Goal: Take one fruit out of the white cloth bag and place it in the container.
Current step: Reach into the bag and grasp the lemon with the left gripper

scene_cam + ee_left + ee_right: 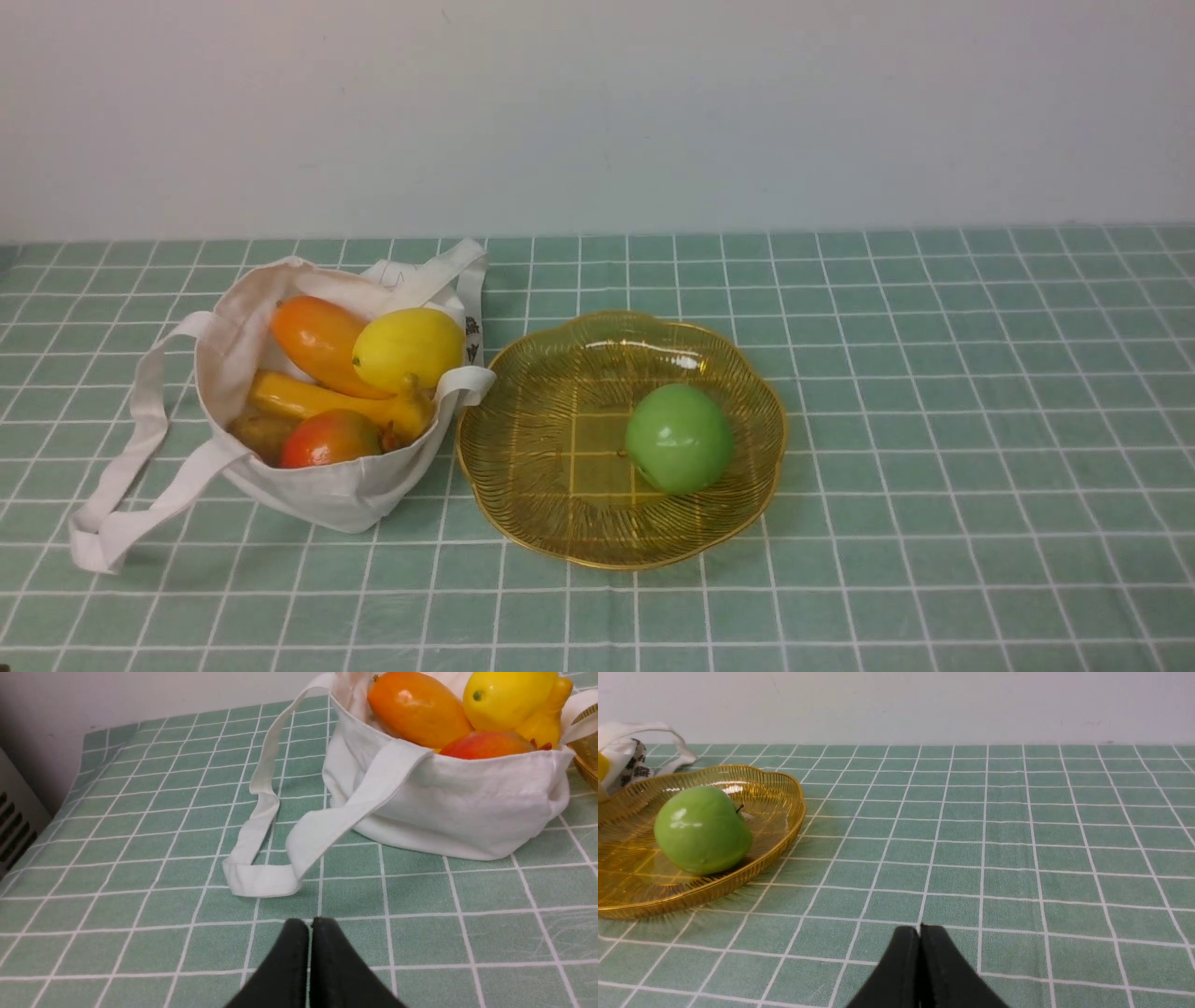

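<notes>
The left gripper (pixel 309 921) hung low over the green checked tablecloth (pixel 934 373), its black fingers pressed together on nothing. It pointed at the off-white canvas tote bag (pixel 327 485), with a long strap handle (pixel 261 812) looped flat between them. The right gripper (pixel 920 927) was pinched closed and empty too, near the amber ribbed dish with the scalloped rim (pixel 560 541). The smooth yellow lemon (pixel 409 348) sat atop the bag's load, against a long orange fruit (pixel 313 341). A glossy green apple (pixel 679 438) lay in the dish.
</notes>
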